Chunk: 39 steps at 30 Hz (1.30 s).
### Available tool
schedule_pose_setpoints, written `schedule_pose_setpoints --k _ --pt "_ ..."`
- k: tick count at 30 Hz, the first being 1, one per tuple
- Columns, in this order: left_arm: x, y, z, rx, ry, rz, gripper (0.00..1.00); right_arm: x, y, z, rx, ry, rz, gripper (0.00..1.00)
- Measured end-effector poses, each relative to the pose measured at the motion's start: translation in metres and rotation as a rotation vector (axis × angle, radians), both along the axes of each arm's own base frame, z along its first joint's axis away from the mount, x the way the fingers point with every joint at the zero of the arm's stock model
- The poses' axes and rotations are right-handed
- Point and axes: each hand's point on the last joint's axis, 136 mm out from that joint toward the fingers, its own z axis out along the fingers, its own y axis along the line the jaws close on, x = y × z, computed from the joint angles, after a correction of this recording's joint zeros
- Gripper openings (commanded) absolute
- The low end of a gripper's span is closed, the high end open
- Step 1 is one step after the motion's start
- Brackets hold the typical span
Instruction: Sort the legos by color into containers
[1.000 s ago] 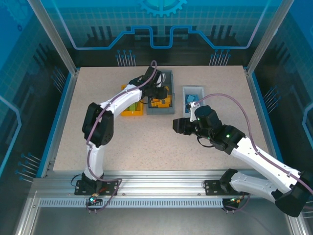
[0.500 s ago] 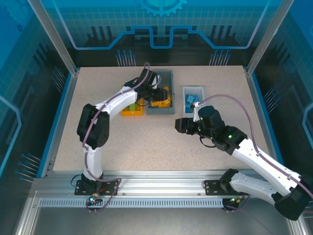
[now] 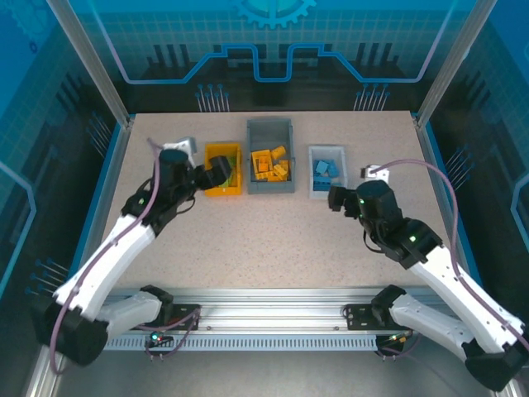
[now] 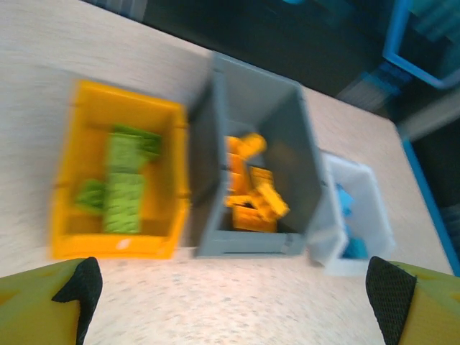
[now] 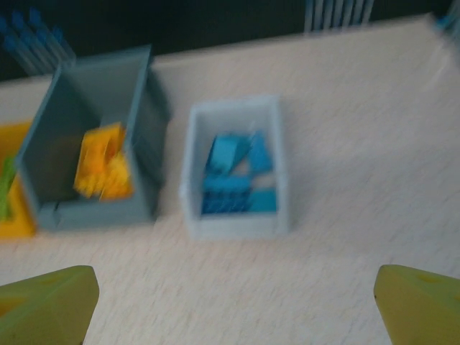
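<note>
Legos (image 4: 126,183), yellow bin (image 4: 115,248) holding green, grey bin (image 4: 244,244) orange, white bin (image 4: 338,262) blue

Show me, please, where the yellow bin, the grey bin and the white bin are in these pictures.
yellow bin (image 4: 115,246), left wrist view, on its near wall.
grey bin (image 4: 203,187), left wrist view, on its left outer wall.
white bin (image 5: 237,224), right wrist view, on its near wall.
</note>
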Motion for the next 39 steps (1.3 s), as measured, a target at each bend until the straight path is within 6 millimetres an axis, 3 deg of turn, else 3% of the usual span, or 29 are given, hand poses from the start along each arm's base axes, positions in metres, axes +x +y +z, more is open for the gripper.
schedule_pose_setpoints --k 2,3,6,8,10,14,17,23,26,32,36,39 --pt "-0.015 0.028 -0.013 0.059 -0.033 0.103 0.99 0.009 -0.025 -0.006 -0.030 -0.062 -0.063 1.00" --pt "-0.022 0.041 -0.026 0.100 -0.041 0.142 0.99 0.016 -0.041 -0.021 -0.048 -0.078 -0.104 1.00" --pt "-0.040 0.069 -0.076 0.236 0.016 0.210 0.99 0.025 -0.076 -0.093 -0.106 0.001 -0.171 1.00" --pt "-0.049 0.081 -0.107 0.333 0.070 0.223 0.99 0.023 -0.088 -0.139 -0.134 0.097 -0.176 1.00" --pt "-0.053 0.091 -0.126 0.420 0.086 0.223 0.99 0.027 -0.090 -0.163 -0.149 0.154 -0.149 1.00" --pt "-0.048 0.104 -0.145 0.545 0.037 0.230 0.99 0.064 -0.075 -0.175 -0.143 0.106 -0.053 1.00" --pt "-0.037 0.118 -0.158 0.589 0.040 0.265 0.99 0.080 -0.070 -0.190 -0.154 0.119 0.003 1.00" --pt "-0.006 0.136 -0.186 0.606 0.071 0.277 0.99 0.111 -0.068 -0.180 -0.149 0.024 0.071 1.00" --pt "0.012 0.131 -0.189 0.604 0.047 0.243 0.99 0.118 -0.063 -0.177 -0.148 -0.037 0.101 1.00" --pt "0.044 0.113 -0.164 0.533 -0.152 0.187 0.99 0.109 -0.058 -0.181 -0.169 -0.072 0.128 1.00" --pt "0.036 0.106 -0.201 0.538 -0.101 0.123 0.99 0.119 -0.061 -0.173 -0.190 -0.087 0.094 1.00" --pt "0.049 0.109 -0.194 0.500 -0.109 0.109 0.99 0.121 -0.063 -0.169 -0.198 -0.095 0.078 1.00"
